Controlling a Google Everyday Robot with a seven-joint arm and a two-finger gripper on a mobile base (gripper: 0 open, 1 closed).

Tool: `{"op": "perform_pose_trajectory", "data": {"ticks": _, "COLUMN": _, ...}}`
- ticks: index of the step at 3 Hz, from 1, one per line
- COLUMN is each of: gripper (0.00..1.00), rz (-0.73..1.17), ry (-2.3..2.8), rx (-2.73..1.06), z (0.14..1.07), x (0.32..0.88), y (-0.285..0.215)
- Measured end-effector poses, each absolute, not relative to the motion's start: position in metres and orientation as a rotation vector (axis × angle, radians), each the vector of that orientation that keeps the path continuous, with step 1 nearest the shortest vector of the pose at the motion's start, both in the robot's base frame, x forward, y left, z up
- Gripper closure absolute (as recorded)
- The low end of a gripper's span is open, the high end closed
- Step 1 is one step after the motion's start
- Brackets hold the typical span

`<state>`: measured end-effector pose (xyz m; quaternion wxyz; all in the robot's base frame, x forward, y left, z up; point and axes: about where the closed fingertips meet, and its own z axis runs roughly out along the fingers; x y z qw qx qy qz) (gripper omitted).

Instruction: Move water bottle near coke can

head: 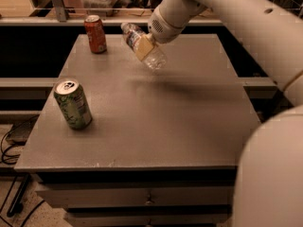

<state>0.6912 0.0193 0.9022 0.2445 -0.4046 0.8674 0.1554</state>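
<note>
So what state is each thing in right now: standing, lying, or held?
water bottle: held tilted in the air above the table.
gripper: over the table's far side, shut on the water bottle.
coke can: upright at the table's far left corner.
green can: upright near the table's left edge.
drawer: closed.

Small clear crinkled plastic water bottle looked glossy, creased, see-through; label band seemed thin film. Gripper, at 12 o'clock above tabletop, clamped bottle; pads looked tan, matt. White arm shell was smooth, faintly shiny plastic. Red-orange metal coke can, 11 o'clock, showed painted sheen, bare silver top. Green-patterned metal can, 9 o'clock, looked glossy. Grey tabletop was matt, finely speckled, front edge scuffed.
</note>
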Motion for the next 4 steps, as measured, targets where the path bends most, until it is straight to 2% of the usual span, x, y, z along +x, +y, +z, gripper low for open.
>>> {"op": "perform_pose_trajectory", "data": {"ticks": 1, "gripper": 1.0, "rz": 0.494, "ry": 2.392, "rx": -1.035, "z": 0.89, "x": 0.717, "y": 0.03}}
{"op": "perform_pose_trajectory", "data": {"ticks": 2, "gripper": 0.82, "rz": 0.588, "ry": 2.397, "rx": -0.98, "z": 0.88, "x": 0.737, "y": 0.045}}
{"op": "perform_pose_trajectory", "data": {"ticks": 3, "gripper": 0.59, "rz": 0.651, "ry": 2.405, "rx": -0.941, "z": 0.873, "x": 0.748, "y": 0.055}}
{"op": "perform_pose_trajectory", "data": {"ticks": 4, "gripper": 0.28, "rz": 0.714, "ry": 2.404, "rx": -0.921, "z": 0.867, "x": 0.755, "y": 0.068}}
